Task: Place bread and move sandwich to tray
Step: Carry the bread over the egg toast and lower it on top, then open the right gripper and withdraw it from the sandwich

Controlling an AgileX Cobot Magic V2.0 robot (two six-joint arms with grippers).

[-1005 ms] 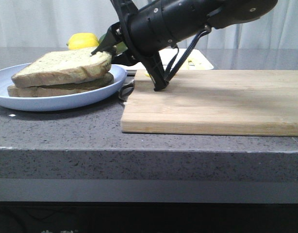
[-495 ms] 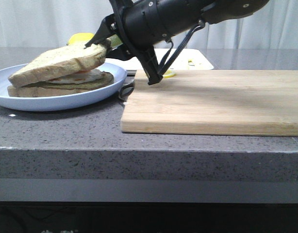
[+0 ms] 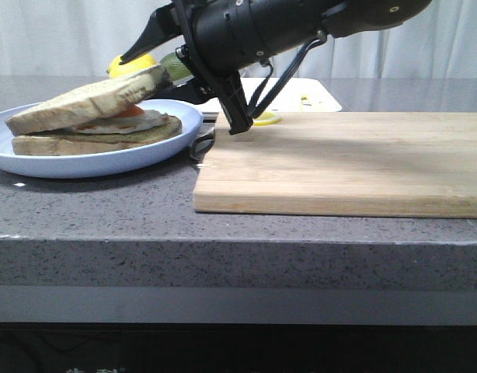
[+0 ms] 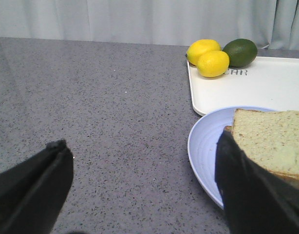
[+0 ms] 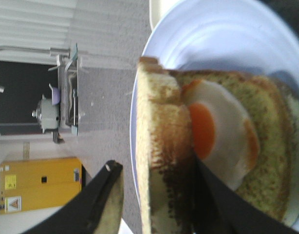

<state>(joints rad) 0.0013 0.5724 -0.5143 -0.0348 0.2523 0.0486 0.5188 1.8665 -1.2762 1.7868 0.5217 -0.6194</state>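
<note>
The bread (image 3: pixel 83 105) lies tilted on the sandwich (image 3: pixel 91 141). Its left end rests on the fried egg and its right end is propped up on my right gripper's lower finger. The sandwich sits on the pale-blue plate (image 3: pixel 83 165). My right gripper (image 3: pixel 145 68) is open, its upper finger lifted clear of the bread. The right wrist view shows the bread (image 5: pixel 161 146) between the spread jaws of the right gripper (image 5: pixel 154 168), beside the egg (image 5: pixel 217 131). My left gripper (image 4: pixel 142 190) is open and empty over the counter, left of the plate (image 4: pixel 203 146). The white tray (image 4: pixel 252 87) lies behind the plate.
Two lemons (image 4: pixel 213 63) and a lime (image 4: pixel 240 51) sit on the tray's far corner. A wooden cutting board (image 3: pixel 347 163) lies right of the plate, under my right arm. A small yellow piece (image 3: pixel 263 118) lies at the board's far edge.
My right gripper has opened and its upper finger has lifted off the bread. The bread has shifted left and its right end is still propped up. The arm has risen slightly.
</note>
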